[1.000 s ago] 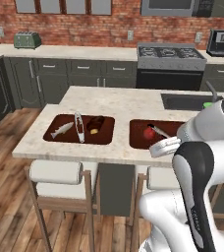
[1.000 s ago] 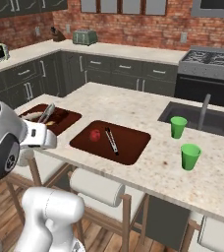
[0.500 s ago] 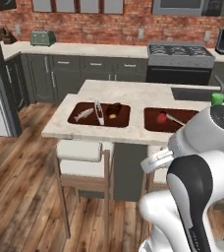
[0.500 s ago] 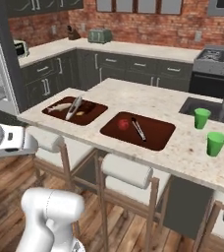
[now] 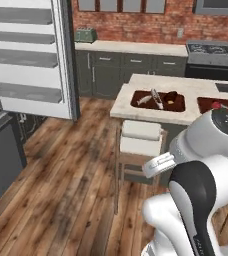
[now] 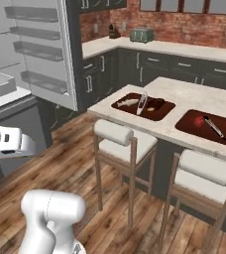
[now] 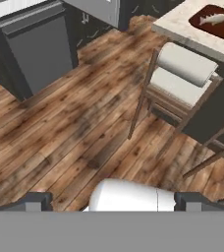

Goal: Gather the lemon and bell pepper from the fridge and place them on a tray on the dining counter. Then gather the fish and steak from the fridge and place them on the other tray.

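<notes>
Gripper (image 7: 116, 201): fingers spread wide, nothing between them; you see it hanging over bare wood floor.
Fridge (image 5: 28, 60): door open, white shelves showing, off to the gripper's left. The dark grey front ahead-left of the fingers in the hand view looks like its lower section.
Dining counter (image 6: 179, 94): off to the gripper's right, stools (image 7: 185, 69) between it and the fingers.
Near tray (image 6: 119, 102): fish (image 6: 127, 102), metal tongs (image 6: 142, 101) and steak (image 6: 155, 104) lie together in it.
Far tray (image 6: 184, 124): bell pepper (image 6: 199, 120) sits in it beside a slim utensil (image 6: 213, 126).
Lemon: your judgement call. It is probably the item left to fetch and probably inside the fridge; you cannot confirm that from these shelves.
Handling, lemon: light, firm, waxy skin, so it may roll or squirt out of a shallow pinch. Close across the fat middle, not the pointed ends, and keep the fingers low around it.
Handling, others: pepper is glossy and hollow, so squeeze gently. Fish is slim and slippery. Steak is soft and yields.
Left base view: gives you the door shelves full height and the near tray (image 5: 136, 100), and it has the pepper (image 5: 215, 105) tucked beside the arm's own shoulder.
Right base view: gives you both trays openly, and the pepper apart from the utensil.
Hand view: gives you the floor under the fingers, plus the fish (image 7: 214, 19) at its top right corner.
</notes>
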